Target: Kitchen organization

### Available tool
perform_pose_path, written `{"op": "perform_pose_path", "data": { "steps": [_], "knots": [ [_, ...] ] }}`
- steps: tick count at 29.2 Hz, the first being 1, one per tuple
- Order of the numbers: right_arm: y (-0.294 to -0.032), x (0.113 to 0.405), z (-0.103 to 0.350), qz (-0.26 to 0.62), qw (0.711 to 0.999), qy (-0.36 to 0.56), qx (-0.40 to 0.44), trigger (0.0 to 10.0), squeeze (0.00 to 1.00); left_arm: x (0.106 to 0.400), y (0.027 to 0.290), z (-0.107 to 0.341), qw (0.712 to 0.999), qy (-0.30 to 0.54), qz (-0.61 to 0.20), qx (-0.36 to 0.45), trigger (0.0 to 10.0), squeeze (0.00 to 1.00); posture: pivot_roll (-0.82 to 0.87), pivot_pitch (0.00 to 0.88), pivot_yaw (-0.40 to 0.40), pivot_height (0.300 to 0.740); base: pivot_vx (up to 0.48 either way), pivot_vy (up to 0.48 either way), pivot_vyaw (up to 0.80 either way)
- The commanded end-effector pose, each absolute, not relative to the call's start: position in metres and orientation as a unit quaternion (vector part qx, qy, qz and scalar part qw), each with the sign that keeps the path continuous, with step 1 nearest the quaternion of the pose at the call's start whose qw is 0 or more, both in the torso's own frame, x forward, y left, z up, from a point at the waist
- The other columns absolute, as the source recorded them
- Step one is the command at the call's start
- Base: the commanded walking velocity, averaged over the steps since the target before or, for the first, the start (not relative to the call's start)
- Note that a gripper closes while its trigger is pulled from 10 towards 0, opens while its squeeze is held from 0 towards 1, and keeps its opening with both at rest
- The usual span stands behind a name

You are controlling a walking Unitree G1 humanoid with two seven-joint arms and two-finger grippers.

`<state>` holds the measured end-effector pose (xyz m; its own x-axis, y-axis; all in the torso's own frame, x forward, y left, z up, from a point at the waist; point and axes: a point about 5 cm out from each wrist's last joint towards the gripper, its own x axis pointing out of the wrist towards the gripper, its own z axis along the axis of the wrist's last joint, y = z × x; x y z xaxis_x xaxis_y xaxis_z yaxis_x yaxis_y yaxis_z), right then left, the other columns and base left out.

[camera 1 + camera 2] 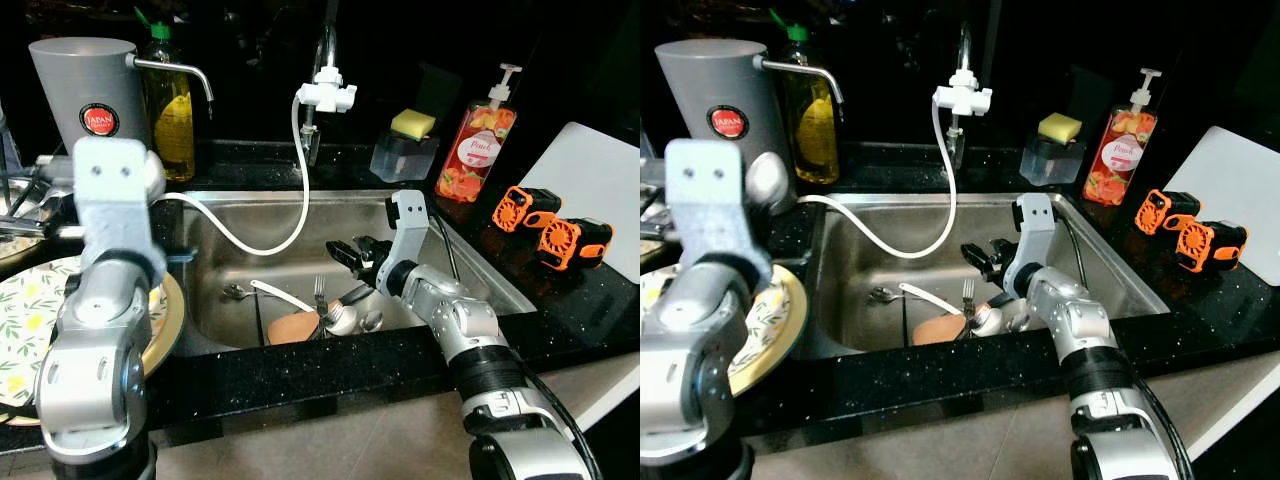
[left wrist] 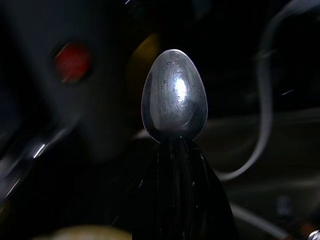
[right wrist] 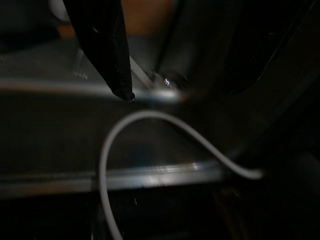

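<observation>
Scene recorded across the head views, 9 o'clock to 3 o'clock.

At 9 o'clock a round plate [image 1: 20, 320] with a leaf print and yellow rim is seen lying on the black speckled stone counter [image 1: 330, 365], partly covered by the left arm. That arm is raised, its silver forearm upright and the wrist block near the matte grey cylindrical container [image 1: 85, 85], which bears a red round label and a bent metal spout. Just beside it stands a clear bottle [image 1: 170, 110] of yellow liquid with a green cap.

In the left wrist view the left end effector [image 2: 175, 150] is seen closed on a spoon [image 2: 174, 97]: the polished oval steel bowl stands up out of the black fingertips, its surface marked with fine scratches.

At 12 o'clock a brushed stainless sink [image 1: 225, 255] is set into the counter. A white plastic tap fitting [image 1: 325, 97] hangs over it, with a white hose [image 1: 290, 225] looping down across the basin. On the basin floor a fork [image 1: 320, 295], further cutlery and a brown rounded item [image 1: 292, 327] are noted, touching one another.

The right arm is bent at the elbow and reaches over the front rim into the basin; the right end effector [image 1: 352, 255] is held just above the cutlery, black fingers parted, nothing gripped.

At 2 o'clock: a clear box carrying a yellow sponge [image 1: 412, 123], then a pump bottle [image 1: 478, 140] with orange-pink label. At 3 o'clock two orange and black ribbed devices [image 1: 552, 225] lie beside a white board [image 1: 590, 170].
</observation>
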<state>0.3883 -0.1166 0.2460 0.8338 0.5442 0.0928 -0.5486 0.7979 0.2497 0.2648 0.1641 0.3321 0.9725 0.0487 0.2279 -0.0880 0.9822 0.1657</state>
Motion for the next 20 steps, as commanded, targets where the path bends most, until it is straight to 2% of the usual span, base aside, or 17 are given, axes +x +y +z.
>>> {"op": "perform_pose_path", "data": {
  "steps": [1, 3, 5, 6, 9, 12, 14, 20],
  "knots": [
    [-0.119, 0.386, 0.263, 0.298, 0.937, -0.034, 0.176, 10.0, 0.00, 0.269, 0.148, 0.336, 0.986, -0.127, -0.030, 0.106, 10.0, 0.00, 0.26, 0.061, -0.120, 0.740, 0.000, 0.000, 0.00],
    [-0.119, 0.384, 0.272, 0.307, 0.928, -0.047, 0.206, 10.0, 0.00, 0.272, 0.141, 0.336, 0.983, -0.132, -0.056, 0.111, 10.0, 0.00, 0.25, 0.057, -0.116, 0.740, 0.000, 0.000, 0.00],
    [-0.119, 0.379, 0.293, 0.324, 0.903, -0.082, 0.271, 10.0, 0.00, 0.278, 0.126, 0.335, 0.972, -0.149, -0.116, 0.136, 10.0, 0.00, 0.25, 0.057, -0.116, 0.740, 0.000, 0.000, 0.00],
    [-0.119, 0.379, 0.293, 0.324, 0.903, -0.082, 0.271, 10.0, 0.00, 0.278, 0.126, 0.335, 0.972, -0.149, -0.116, 0.136, 10.0, 0.00, 0.25, 0.057, -0.116, 0.740, 0.000, 0.000, 0.00],
    [-0.128, 0.372, 0.317, 0.331, 0.869, -0.116, 0.349, 10.0, 0.00, 0.289, 0.114, 0.333, 0.958, -0.165, -0.197, 0.126, 10.0, 0.00, 0.22, 0.045, -0.097, 0.740, 0.000, 0.000, 0.00],
    [-0.131, 0.371, 0.321, 0.328, 0.862, -0.121, 0.367, 10.0, 0.00, 0.293, 0.112, 0.332, 0.955, -0.168, -0.213, 0.119, 10.0, 0.00, 0.19, 0.039, -0.079, 0.740, 0.000, 0.000, 0.00],
    [-0.138, 0.364, 0.330, 0.325, 0.852, -0.144, 0.385, 10.0, 0.00, 0.311, 0.104, 0.333, 0.942, -0.174, -0.264, 0.110, 10.0, 0.00, 0.16, 0.035, -0.058, 0.740, 0.000, 0.000, 0.00],
    [-0.140, 0.352, 0.331, 0.326, 0.844, -0.170, 0.390, 10.0, 0.00, 0.325, 0.099, 0.339, 0.934, -0.188, -0.281, 0.111, 10.0, 0.00, 0.13, 0.033, -0.032, 0.740, 0.000, 0.000, 0.00]
  ]
}}
